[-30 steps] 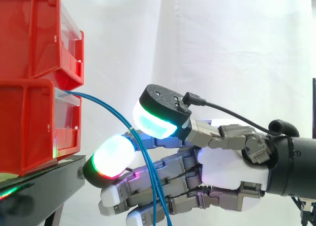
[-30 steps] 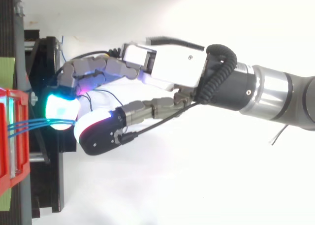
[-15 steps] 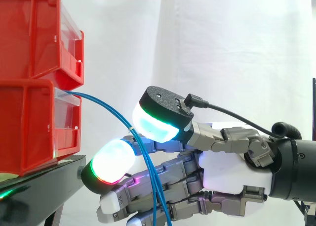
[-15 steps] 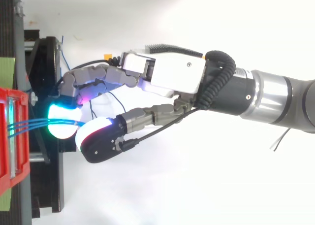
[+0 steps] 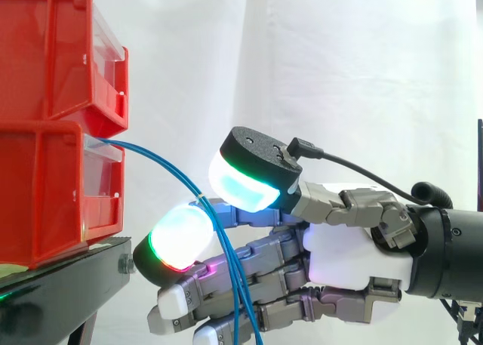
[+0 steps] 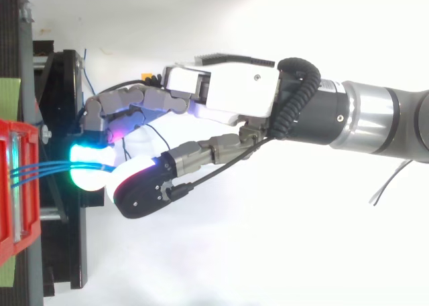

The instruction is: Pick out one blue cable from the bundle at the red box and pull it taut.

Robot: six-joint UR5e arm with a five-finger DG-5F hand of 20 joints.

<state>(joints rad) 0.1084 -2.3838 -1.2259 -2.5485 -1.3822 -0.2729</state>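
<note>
Several thin blue cables [image 5: 167,166] leave the lower red box [image 5: 53,186] and curve down to the right; from above the blue cables [image 6: 40,168] run from the red box [image 6: 17,185] to the glowing pads. My hand [image 5: 339,258] reaches in from the right, its fingers half curled. The cables drop through the narrow gap between the thumb pad [image 5: 245,185] above and a finger pad [image 5: 179,235] below, then hang in front of the other fingers. They stay slack and curved. I see no pinch on any one cable. The hand [image 6: 228,95] lies level with the stand.
A second red box [image 5: 60,58] is stacked on the lower one, both on a black stand [image 5: 60,281]. The stand's black frame [image 6: 64,252] runs down the left of the top view. White curtain lies behind and to the right.
The hand has shifted slightly away from the box, and the thumb pad has drawn back a little to the right. The cables keep the same slack curve.
</note>
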